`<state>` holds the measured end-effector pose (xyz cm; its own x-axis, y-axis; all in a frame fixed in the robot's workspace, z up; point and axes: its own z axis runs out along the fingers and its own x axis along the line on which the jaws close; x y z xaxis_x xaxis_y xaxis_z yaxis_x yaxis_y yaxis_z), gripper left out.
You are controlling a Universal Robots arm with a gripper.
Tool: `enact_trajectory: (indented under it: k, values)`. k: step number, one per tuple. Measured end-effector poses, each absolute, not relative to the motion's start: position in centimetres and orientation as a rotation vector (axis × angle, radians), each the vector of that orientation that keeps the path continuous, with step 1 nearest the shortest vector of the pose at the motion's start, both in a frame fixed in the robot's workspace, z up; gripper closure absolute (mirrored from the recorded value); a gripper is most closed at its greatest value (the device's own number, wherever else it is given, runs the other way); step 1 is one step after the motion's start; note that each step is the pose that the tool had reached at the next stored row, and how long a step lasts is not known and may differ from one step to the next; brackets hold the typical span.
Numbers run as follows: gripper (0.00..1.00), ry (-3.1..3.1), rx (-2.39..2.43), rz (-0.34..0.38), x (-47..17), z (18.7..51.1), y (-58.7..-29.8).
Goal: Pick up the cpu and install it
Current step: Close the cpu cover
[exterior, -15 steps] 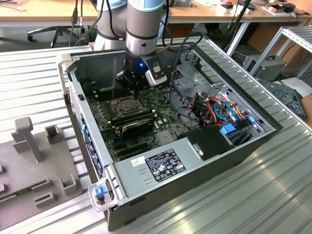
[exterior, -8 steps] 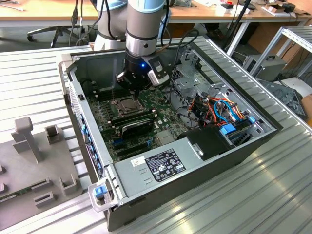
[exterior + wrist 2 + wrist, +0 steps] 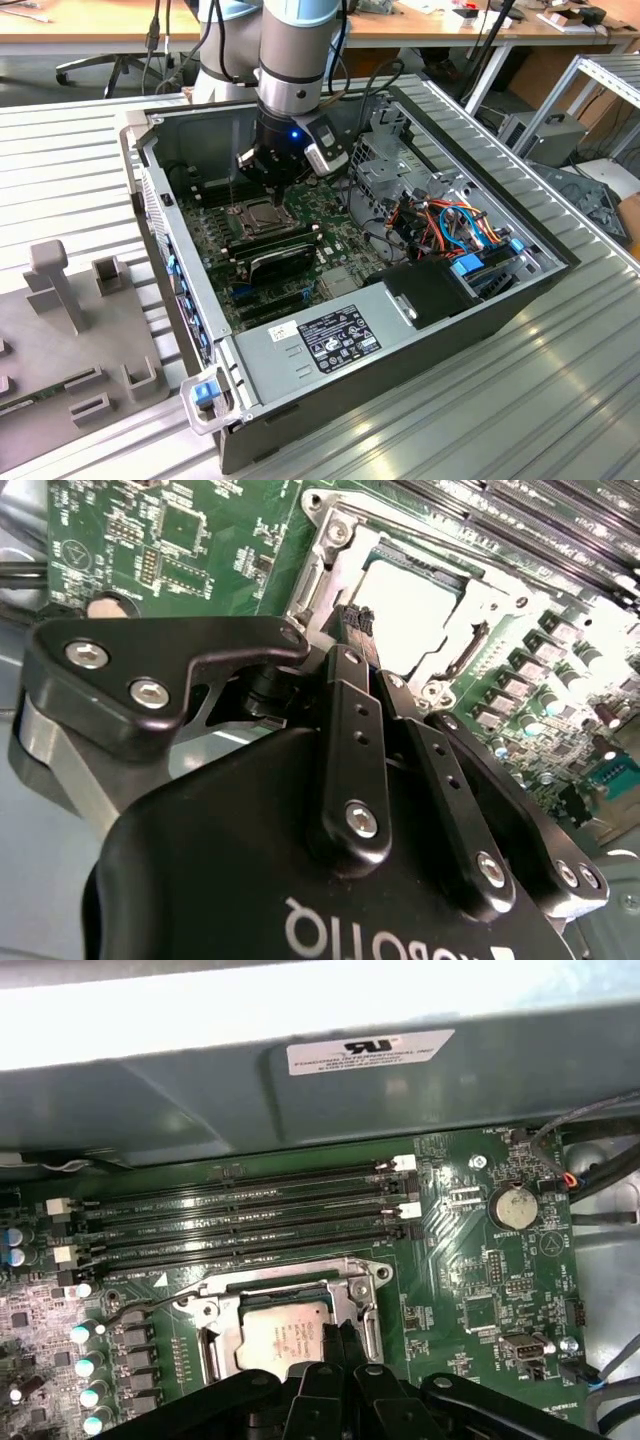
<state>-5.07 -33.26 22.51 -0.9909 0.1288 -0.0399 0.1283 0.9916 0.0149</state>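
Nearest the wrist cameras, the tool (image 3: 337, 1338) has its two black fingers (image 3: 345, 710) pressed together, and nothing can be seen pinched between the pads. Its tips hang over one edge of the cpu (image 3: 275, 1338); whether they touch it cannot be told.

The cpu lies flat, dull face up, inside the silver socket (image 3: 215, 1310), not in the tool's grasp. In the second wrist view the same pale square (image 3: 405, 600) sits within the metal frame (image 3: 320, 540) just past the fingertips.

As a judgement, the chip looks light, thin and stiff, with a smooth face that gives little friction. Its underside and the socket's contacts are likely fragile. The safe hold is across two opposite edges, kept level, with no pressing on the face and no sliding across the socket.

Just beyond the socket run the long black memory slots (image 3: 240, 1220), parallel to its side. A round coin battery (image 3: 515, 1205) sits on the green motherboard (image 3: 470, 1290) toward the slots' far end. Behind them rises the grey case wall (image 3: 300, 1110).

In the exterior view the arm (image 3: 295, 60) stands over the open computer case (image 3: 150, 190), in the part of the board nearer the case's far wall. The case rests on the ribbed metal desk (image 3: 560, 380), with a grey fixture (image 3: 70, 300) near the desk's edge at the exterior view's left.
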Motion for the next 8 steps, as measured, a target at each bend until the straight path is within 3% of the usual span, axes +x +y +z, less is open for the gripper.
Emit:
enact_trajectory:
  k: [8]
  values:
    - [0.89,3.101,0.039,0.021,-5.06,22.39,-33.25]
